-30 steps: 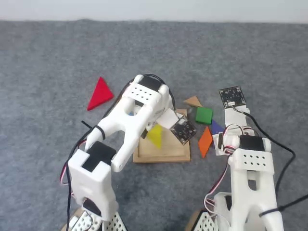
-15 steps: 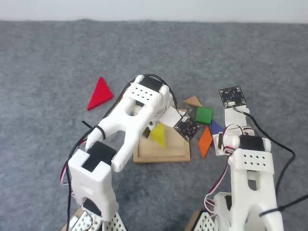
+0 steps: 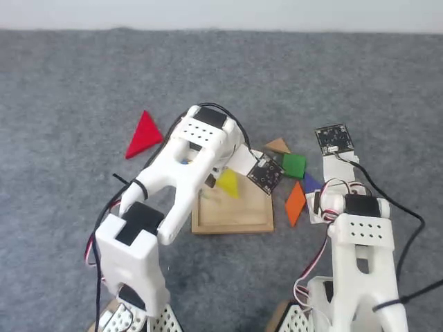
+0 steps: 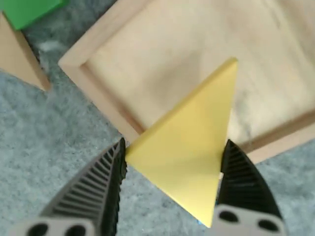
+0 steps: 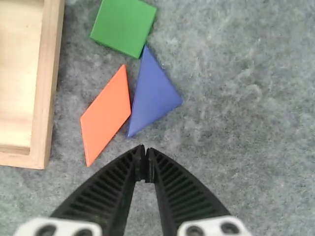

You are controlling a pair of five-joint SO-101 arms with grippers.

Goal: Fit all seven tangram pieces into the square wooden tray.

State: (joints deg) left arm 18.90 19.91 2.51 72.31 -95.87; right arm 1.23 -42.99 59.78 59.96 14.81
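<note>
My left gripper is shut on a yellow triangle and holds it above the far part of the square wooden tray. From above, the yellow triangle hangs under the left arm over the tray. My right gripper is shut on nothing, just above the carpet near the orange parallelogram and blue triangle. A green square lies beyond them. A tan triangle and a red triangle lie on the carpet.
Grey carpet covers the table. The loose pieces cluster at the tray's right side; the red triangle lies apart at the far left. The left arm's body hides much of the tray's left half from above.
The left gripper has carried the yellow triangle a little farther back over the tray. The right arm has not moved.
</note>
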